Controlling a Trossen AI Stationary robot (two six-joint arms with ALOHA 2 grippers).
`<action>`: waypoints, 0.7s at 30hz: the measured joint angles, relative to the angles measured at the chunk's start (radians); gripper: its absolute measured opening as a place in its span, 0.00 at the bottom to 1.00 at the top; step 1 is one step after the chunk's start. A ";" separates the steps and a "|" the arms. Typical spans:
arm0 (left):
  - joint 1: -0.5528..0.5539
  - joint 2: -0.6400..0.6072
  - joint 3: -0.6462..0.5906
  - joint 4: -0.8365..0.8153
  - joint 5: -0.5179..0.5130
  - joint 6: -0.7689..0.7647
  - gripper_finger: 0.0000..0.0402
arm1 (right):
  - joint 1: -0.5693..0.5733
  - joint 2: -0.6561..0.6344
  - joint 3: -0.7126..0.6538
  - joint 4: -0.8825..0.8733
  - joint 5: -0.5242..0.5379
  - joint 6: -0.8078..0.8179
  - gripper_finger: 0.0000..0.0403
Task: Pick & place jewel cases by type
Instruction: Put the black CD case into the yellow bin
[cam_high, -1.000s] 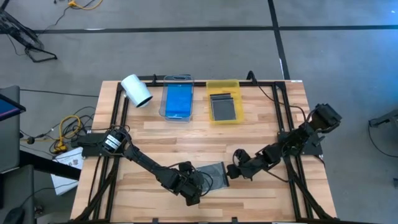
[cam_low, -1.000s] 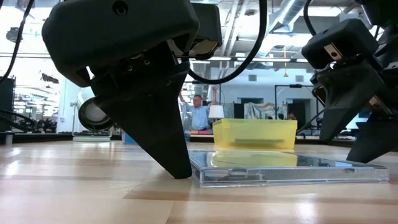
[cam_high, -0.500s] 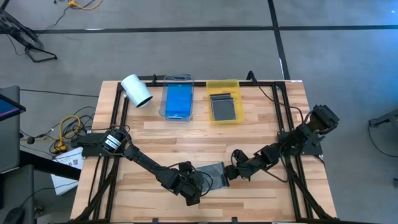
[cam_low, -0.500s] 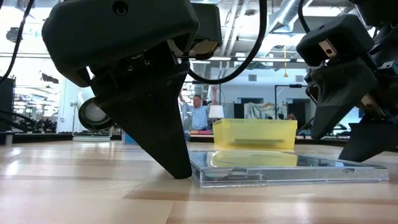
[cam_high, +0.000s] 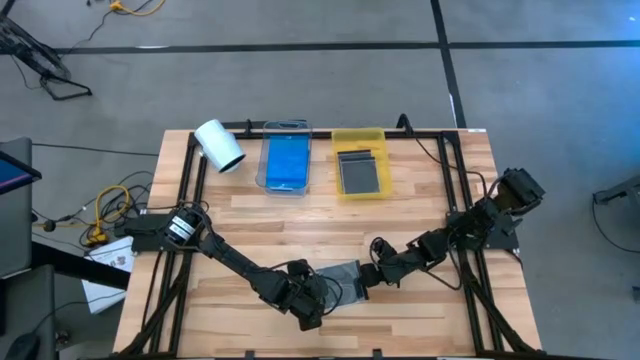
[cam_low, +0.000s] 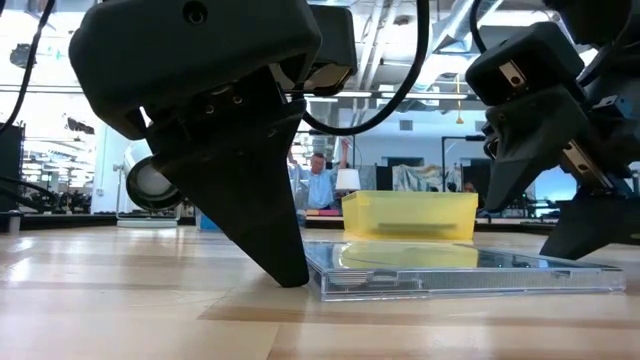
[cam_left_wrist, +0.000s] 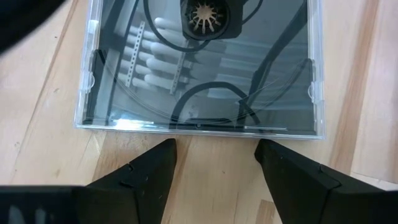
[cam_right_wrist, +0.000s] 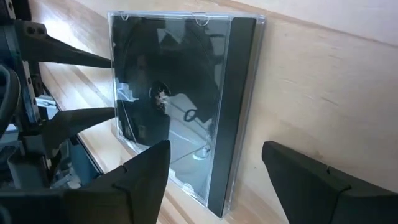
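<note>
High view showed one dark grey jewel case (cam_high: 341, 277) lying flat on the wooden table (cam_high: 420, 210) near the front edge, roughly mid-width. Left gripper (cam_high: 318, 297) sat at the case's left edge, right gripper (cam_high: 362, 280) at its right edge, arms converging on it from both sides.

Left wrist view: left gripper (cam_left_wrist: 214, 163) had fingers spread, tips resting on the wood just short of the case's near edge (cam_left_wrist: 199, 62), not touching it as far as I could tell. Case was clear-lidded over a dark tray, hub rosette visible.

Right wrist view: right gripper (cam_right_wrist: 214, 163) fingers were spread wide, wider than the case spine, spine end of the case lay between them. Nothing pinched by either gripper.

Low view: case (cam_low: 460, 268) lay flat on the table, left gripper finger (cam_low: 260, 215) planted on the wood right at its left corner, right gripper (cam_low: 555, 195) angled down over the right end.

Far edge of the table: clear tray (cam_high: 285, 163) with blue jewel cases (cam_high: 287, 160) stacked inside, yellow tray (cam_high: 360, 163) just beside it holding a dark grey jewel case (cam_high: 361, 170). White roll (cam_high: 219, 146) lay tipped over near the far left corner, left of the clear tray.

A person (cam_low: 318, 180) was visible far back in the room in the low view, arm raised
</note>
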 joint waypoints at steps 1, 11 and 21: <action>0.002 0.000 0.000 0.000 0.001 0.000 0.58 | -0.003 0.001 0.000 0.001 0.000 -0.005 0.65; 0.004 -0.001 0.000 -0.004 0.023 0.007 0.58 | -0.007 0.078 -0.003 0.151 0.006 0.016 0.65; 0.009 -0.002 0.000 -0.002 0.031 0.017 0.58 | 0.001 0.072 -0.006 0.152 0.044 -0.066 0.65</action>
